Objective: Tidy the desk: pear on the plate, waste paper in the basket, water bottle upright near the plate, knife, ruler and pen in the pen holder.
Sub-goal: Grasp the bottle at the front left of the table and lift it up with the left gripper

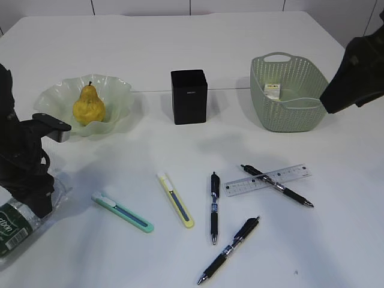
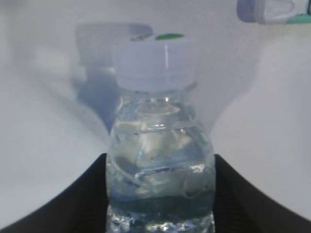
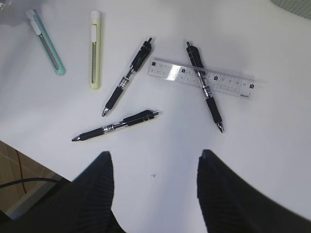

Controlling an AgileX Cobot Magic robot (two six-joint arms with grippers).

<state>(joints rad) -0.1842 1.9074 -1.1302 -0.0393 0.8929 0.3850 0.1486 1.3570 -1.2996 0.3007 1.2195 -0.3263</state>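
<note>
Yellow pear [image 1: 89,104] sits plated; left end effector [image 2: 160,194] brackets the lying water bottle [image 2: 160,145] (grip unconfirmed), right end effector [image 3: 155,189] released; stationery remains.

A pale tiled wall [image 1: 180,6] with dark seams is running behind the white surface [image 1: 180,48]; brown flooring [image 3: 19,165] is showing beyond its edge

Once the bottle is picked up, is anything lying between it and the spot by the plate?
Nothing visible: the desk is bare between the water bottle and the plate; the teal knife lies off to the right.
</note>
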